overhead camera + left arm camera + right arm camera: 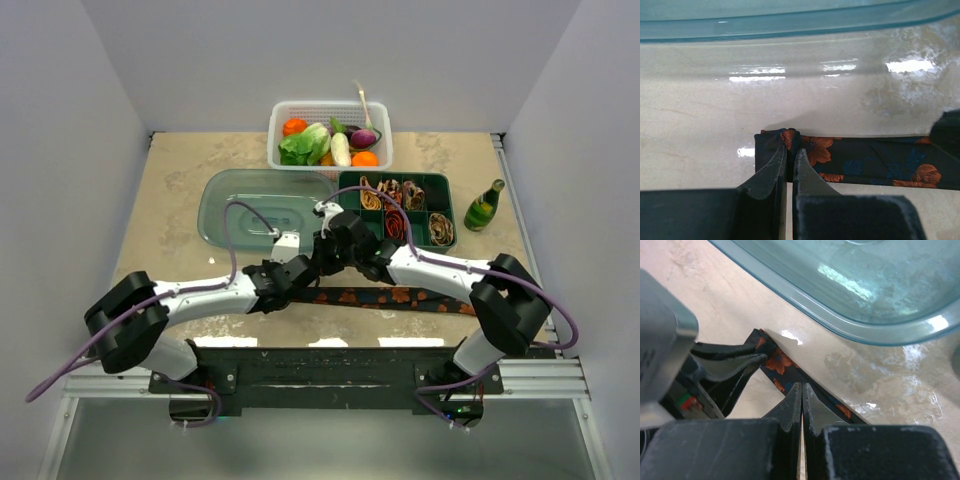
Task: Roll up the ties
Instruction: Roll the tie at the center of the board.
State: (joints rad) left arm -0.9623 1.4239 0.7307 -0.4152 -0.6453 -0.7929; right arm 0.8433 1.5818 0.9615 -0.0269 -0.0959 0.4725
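Grip first. My left gripper (790, 149) is clenched on the very end of the black tie (865, 162). In its own wrist view a small fold of cloth stands up between the two tips, so I judge this is the core from which the roll must begin. My right gripper (802, 388) is closed completely, with its tips pressed together over the band, near the left one. I see no cloth caught between them. Whether it pins the band or only hovers over it I cannot tell.

The tie lies flat along the near edge of the desk, from the middle toward the near right corner. Nearly all of it is unrolled, so the work on it is only at its start.

Behind the grippers, toward the far left corner, lies a teal tray (230, 215). Toward the far right corner is a green box (441, 196) whose compartments hold rolled ties (440, 230); I suppose this one goes there after. A white basket (330, 105) of vegetables stands at the far edge and a green bottle (484, 207) near the right edge, both well apart from the work.

The top view gives me the whole length of the tie, but the arms hide the pinch. Only the wrist views show it, and the right wrist view shows both grippers together more clearly.
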